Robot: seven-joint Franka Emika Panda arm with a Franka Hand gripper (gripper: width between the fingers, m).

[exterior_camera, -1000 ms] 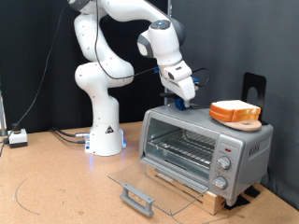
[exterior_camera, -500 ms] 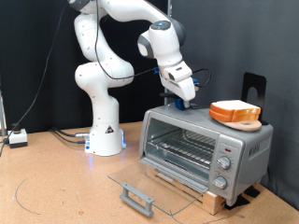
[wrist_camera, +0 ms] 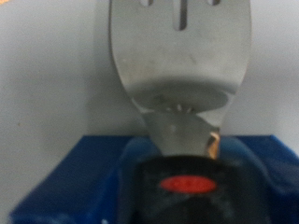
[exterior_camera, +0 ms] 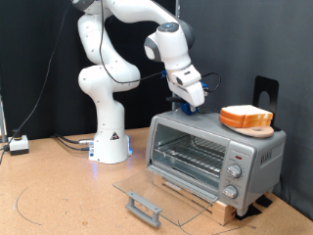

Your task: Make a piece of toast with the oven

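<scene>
The silver-grey oven (exterior_camera: 210, 152) stands on a wooden base at the exterior view's right. Its glass door (exterior_camera: 156, 191) is open and lies flat, and the wire rack inside is bare. Two bread slices (exterior_camera: 245, 117) with orange-tan crusts lie stacked on the right of the oven's top; I cannot tell which one is the piece of toast. My gripper (exterior_camera: 194, 106) hangs just over the left of the oven's top. The wrist view shows a metal spatula (wrist_camera: 180, 56) with a black handle (wrist_camera: 182, 177) on the pale oven top, blue shapes (wrist_camera: 84, 177) beside the handle. The blue shapes are my fingers.
The white arm's base (exterior_camera: 111, 142) stands left of the oven on the brown table. The door's grey bar handle (exterior_camera: 144, 207) juts out near the front. A black stand (exterior_camera: 265, 93) rises behind the oven. A small white box (exterior_camera: 19, 145) with cables lies at the far left.
</scene>
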